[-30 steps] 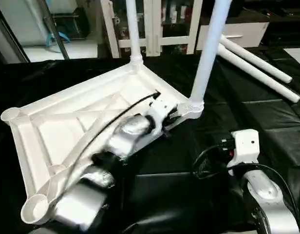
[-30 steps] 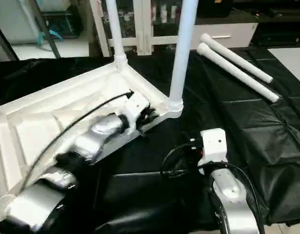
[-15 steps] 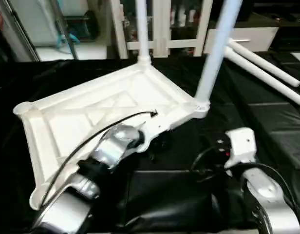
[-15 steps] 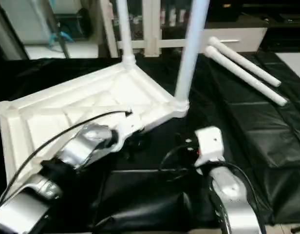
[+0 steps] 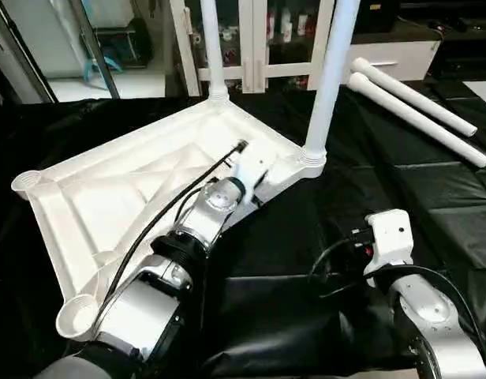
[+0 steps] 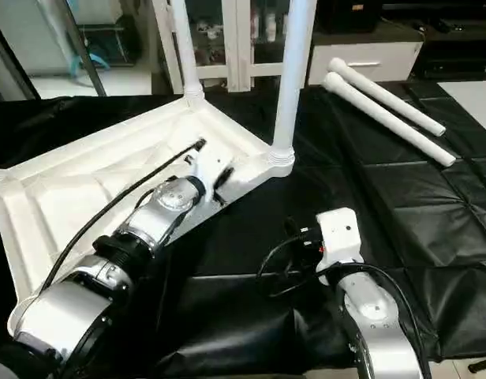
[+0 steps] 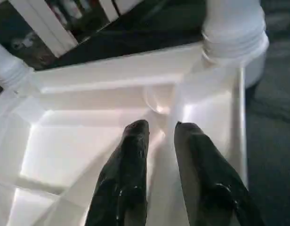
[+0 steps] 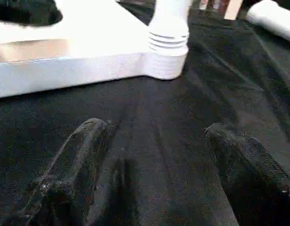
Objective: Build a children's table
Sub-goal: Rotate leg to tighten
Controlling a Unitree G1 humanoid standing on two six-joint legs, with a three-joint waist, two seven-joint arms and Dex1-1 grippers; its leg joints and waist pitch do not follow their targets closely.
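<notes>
Two legs [image 5: 331, 75] upright in upturned white ribbed tabletop [image 5: 109, 197].

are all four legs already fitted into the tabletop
No, two legs lie loose on the black cover beside the tabletop.

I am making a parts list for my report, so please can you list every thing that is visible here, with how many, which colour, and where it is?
tabletop: one, white, lying underside up on the black cover, ribs showing.
fitted legs: two, white, standing upright in the two far corner sockets.
loose legs: two, white, lying side by side on the cover, far right.
empty corner sockets: two, white, at the tabletop's near and left corners.
work table cover: one, black, under everything.
white framed furniture: behind the table; number unclear.
left hand: one, black fingers slightly apart, over the tabletop's underside near a fitted leg.
right hand: one, black fingers wide apart, over bare black cover.
</notes>
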